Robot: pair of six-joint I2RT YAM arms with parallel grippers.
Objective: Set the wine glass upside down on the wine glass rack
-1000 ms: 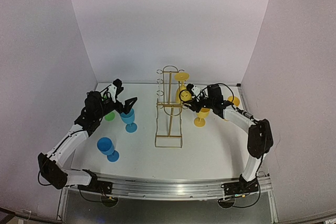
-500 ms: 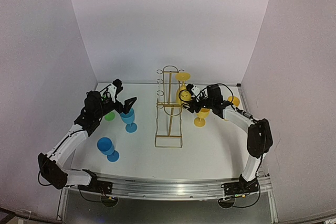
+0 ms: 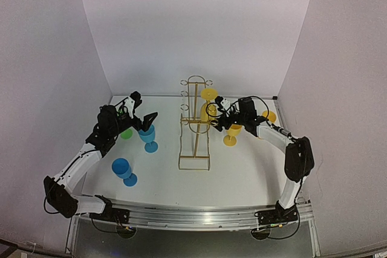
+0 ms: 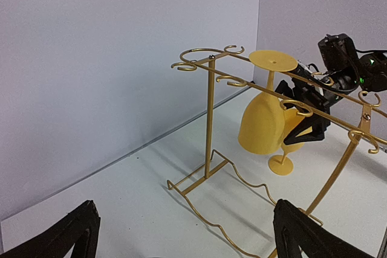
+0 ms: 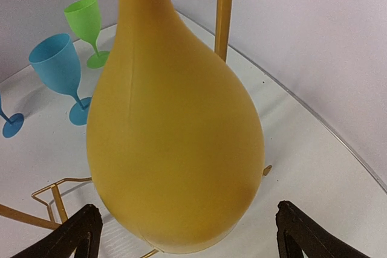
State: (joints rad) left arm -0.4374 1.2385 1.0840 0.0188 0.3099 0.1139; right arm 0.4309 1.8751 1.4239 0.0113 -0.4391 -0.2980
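Yellow and upside down, the wine glass [image 3: 208, 110] hangs on the gold wire wine glass rack [image 3: 195, 126] at the middle of the table [image 3: 242, 173]. Its foot rests flat above the top rail and its bowl points down, on the rack's 3 o'clock side in the top view. The right arm [image 3: 269, 130] reaches in from 3 o'clock. Its jaws stand wide apart on either side of the bowl, and the right wrist view shows a gap on both sides. The left arm [image 3: 91, 152] sits at 9 o'clock, its jaws spread with nothing between them, just above a blue glass [image 3: 148, 138]. A second blue glass [image 3: 123, 170] stands at 8 o'clock, a green glass [image 3: 126, 133] is beside the left arm, and an upright yellow glass [image 3: 231, 135] stands under the right arm.
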